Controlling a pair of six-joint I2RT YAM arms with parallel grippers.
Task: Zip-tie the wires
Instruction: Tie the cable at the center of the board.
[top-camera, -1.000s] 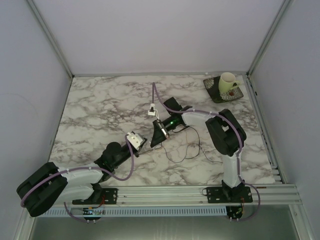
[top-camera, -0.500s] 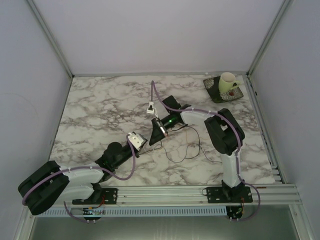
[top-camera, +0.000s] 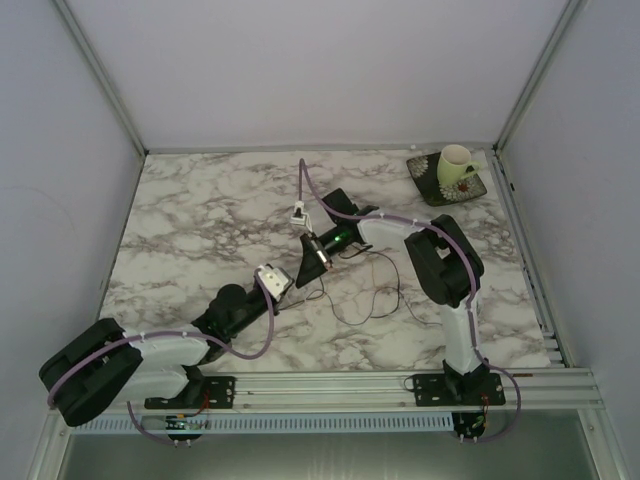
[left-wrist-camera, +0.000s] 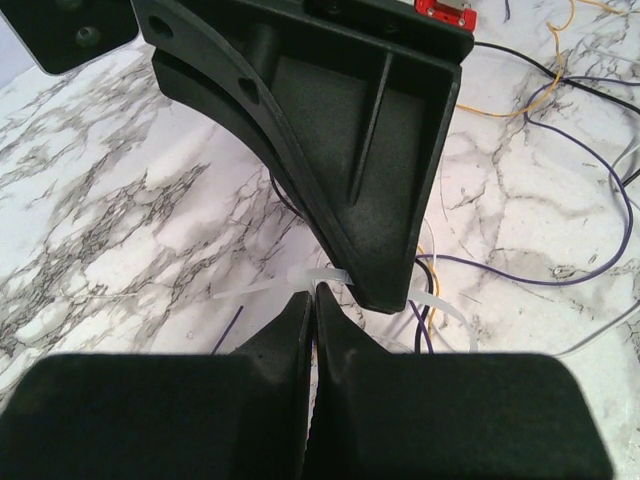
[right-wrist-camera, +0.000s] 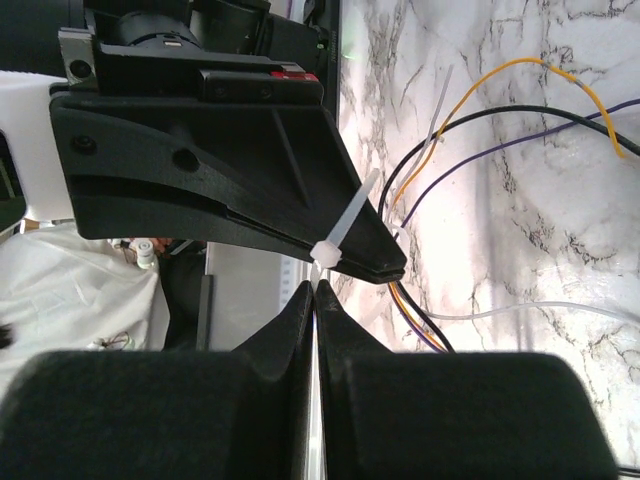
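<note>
1. The right gripper (right-wrist-camera: 314, 292) fills the bottom of the frame, its jaws pressed together with a white zip tie (right-wrist-camera: 326, 252) pinched at their tips
2. The tie's square head sits right at those tips, and its strap slants up to the right
3. The left gripper (right-wrist-camera: 385, 270) lies across the upper left as a black wedge, jaws closed, its lower edge touching the head
4. Orange, black and purple wires (right-wrist-camera: 500, 110) curl over the marble desk (right-wrist-camera: 560, 250) on the right and run in beneath the wedge's tip
</note>
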